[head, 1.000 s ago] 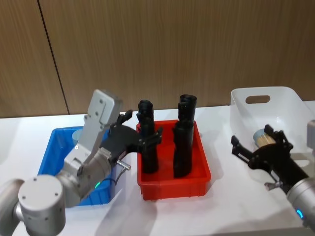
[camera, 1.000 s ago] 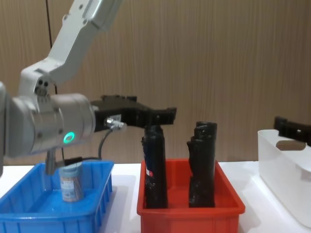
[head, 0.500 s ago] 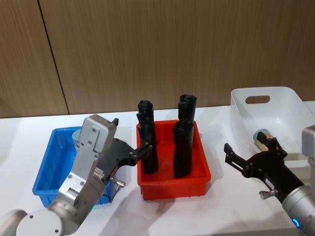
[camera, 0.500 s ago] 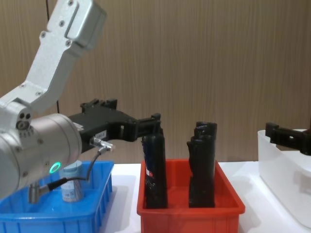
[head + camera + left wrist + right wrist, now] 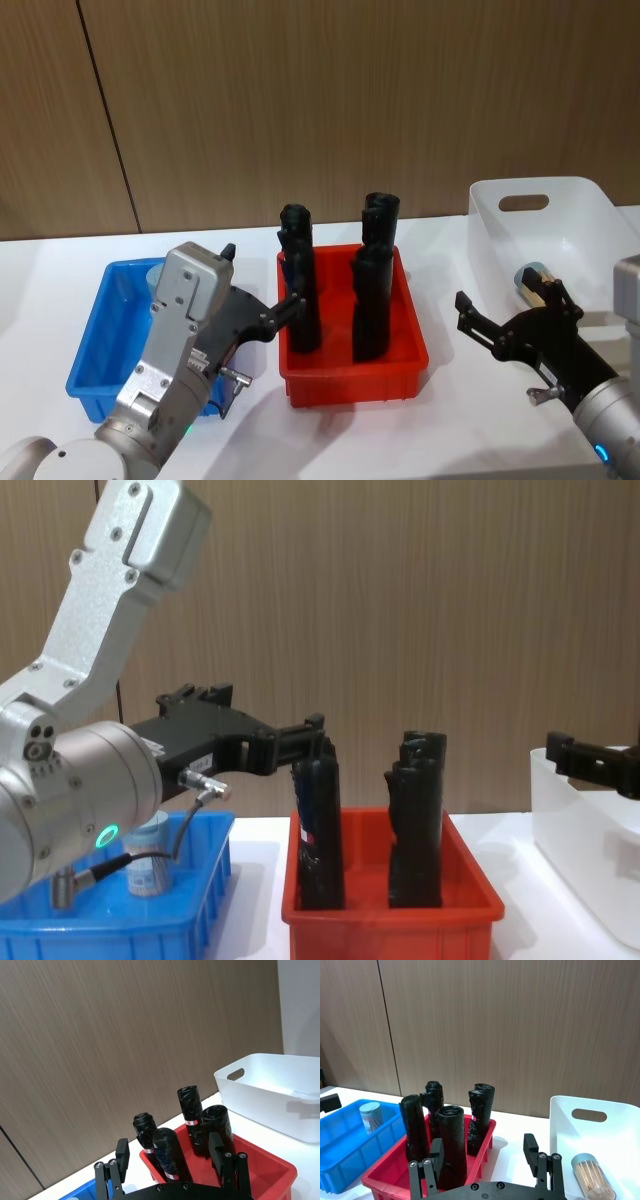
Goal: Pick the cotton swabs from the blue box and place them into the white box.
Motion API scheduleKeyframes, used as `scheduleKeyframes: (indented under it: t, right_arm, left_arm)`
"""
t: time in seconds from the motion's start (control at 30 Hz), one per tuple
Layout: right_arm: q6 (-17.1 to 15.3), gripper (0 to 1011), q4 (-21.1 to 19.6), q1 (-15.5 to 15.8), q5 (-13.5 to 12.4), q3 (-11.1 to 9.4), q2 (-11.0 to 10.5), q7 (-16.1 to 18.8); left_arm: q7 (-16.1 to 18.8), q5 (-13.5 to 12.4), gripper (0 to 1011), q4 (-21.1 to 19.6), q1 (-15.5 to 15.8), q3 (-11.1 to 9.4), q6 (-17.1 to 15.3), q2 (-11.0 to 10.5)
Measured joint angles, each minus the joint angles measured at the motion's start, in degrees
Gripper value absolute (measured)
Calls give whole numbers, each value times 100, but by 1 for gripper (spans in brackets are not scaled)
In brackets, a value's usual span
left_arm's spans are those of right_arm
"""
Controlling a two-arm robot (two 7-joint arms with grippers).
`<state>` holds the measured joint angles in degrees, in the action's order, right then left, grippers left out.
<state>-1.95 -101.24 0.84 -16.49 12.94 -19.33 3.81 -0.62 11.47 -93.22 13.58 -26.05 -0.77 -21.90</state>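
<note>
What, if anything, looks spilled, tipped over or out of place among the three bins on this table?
One thing stands out. One jar of cotton swabs stands upright in the blue box, a second jar lies tipped on its side inside the white box, and the black rolls stand in the red bin. Nothing is spilled.

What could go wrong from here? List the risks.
1. The open left gripper hangs beside the black rolls in the red bin; a swing toward the blue box could topple one.
2. The cotton swabs jar there stands near its far wall; a finger may catch the rim.
Right gripper idles by the white box.
</note>
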Motion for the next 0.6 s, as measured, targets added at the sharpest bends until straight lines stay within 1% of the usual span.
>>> scheduleKeyframes:
  t: [0.6]
  right_arm:
    - [0,1002,2,0,2,0,0,2]
  left_arm:
    - [0,2,1004,5,1,3,-2,0]
